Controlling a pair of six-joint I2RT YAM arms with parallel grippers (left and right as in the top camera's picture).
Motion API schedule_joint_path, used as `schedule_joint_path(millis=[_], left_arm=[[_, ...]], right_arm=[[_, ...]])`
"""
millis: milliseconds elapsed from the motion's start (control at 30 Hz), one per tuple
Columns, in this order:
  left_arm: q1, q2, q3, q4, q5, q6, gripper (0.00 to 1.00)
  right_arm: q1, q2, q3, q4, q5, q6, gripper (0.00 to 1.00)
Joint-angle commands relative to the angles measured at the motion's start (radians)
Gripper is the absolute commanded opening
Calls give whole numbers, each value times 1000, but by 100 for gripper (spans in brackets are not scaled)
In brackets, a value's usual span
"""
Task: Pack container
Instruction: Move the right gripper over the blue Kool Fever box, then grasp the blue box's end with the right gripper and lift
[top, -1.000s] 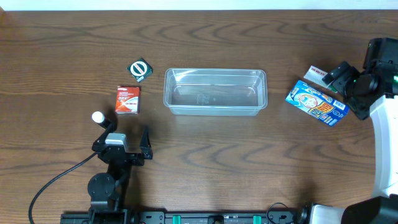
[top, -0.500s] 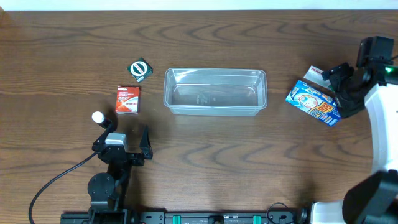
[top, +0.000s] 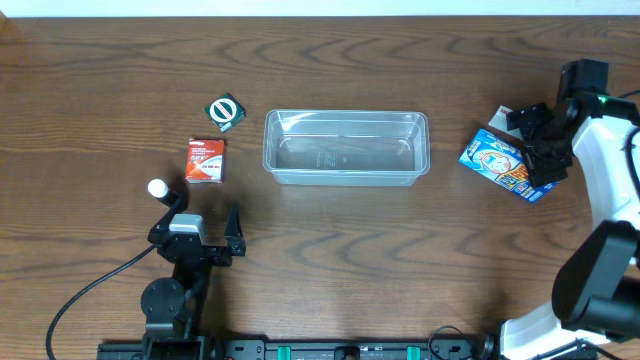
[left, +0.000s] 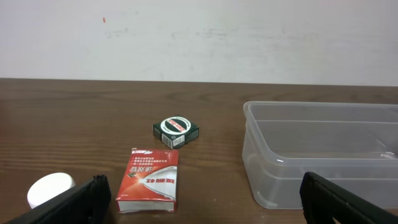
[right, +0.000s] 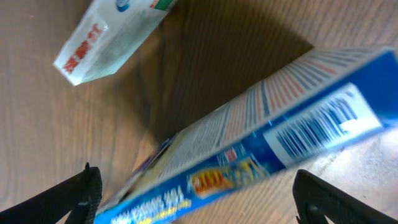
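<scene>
The left gripper (left: 199, 208) has its jaws wide apart, with one clear rectangular plastic container (left: 323, 149) ahead of its right finger. One red cardboard packet (left: 149, 180) and one green square box (left: 176, 129) lie ahead between the jaws. The right gripper (right: 199, 193) is also spread, with one blue printed carton (right: 249, 155) between its jaws and one white packet (right: 112, 37) beyond.

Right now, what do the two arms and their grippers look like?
The left arm is black, a black cable looping from its base; the left gripper is black too. The right arm has white shells, a green light, and a black right gripper.
</scene>
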Motion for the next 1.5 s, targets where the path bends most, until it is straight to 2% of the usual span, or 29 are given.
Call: schedule_joint_path(millis=[0,33,167,233,333,567,667,900,1033,1100,1367,1467], left_arm=[[6,-5,-17,-35,7,6,98],[6,-5,-17,-35,7,6,98],[6,-5,-17,-35,7,6,98],[6,-5,-17,-35,7,6,98],[6,-5,-17,-35,7,6,98],[6,-5,-17,-35,7,6,98],[6,-5,-17,-35,7,6,98],[6,-5,-17,-35,7,6,98],[6,-5,-17,-35,7,6,98],[6,-5,-17,-35,7,6,98],[6,-5,-17,-35,7,6,98],[6,-5,-17,-35,7,6,98]], right_arm=[[12,40,15,10,-1,18,94],[16,51,15,10,-1,17,93],[17,75,15,10,-1,-6,72],[18,78,15,9,0,-29,66],[21,78,14,8,0,-72,60],[23,78,14,9,3,-290,59],[23,78,14,8,3,-426,54],[23,78,13,-34,4,-598,52],[23,78,13,-56,3,-674,38],[23,77,13,-63,3,-697,34],[23,76,13,-82,3,-773,4],[23,70,15,-89,-1,-803,1]])
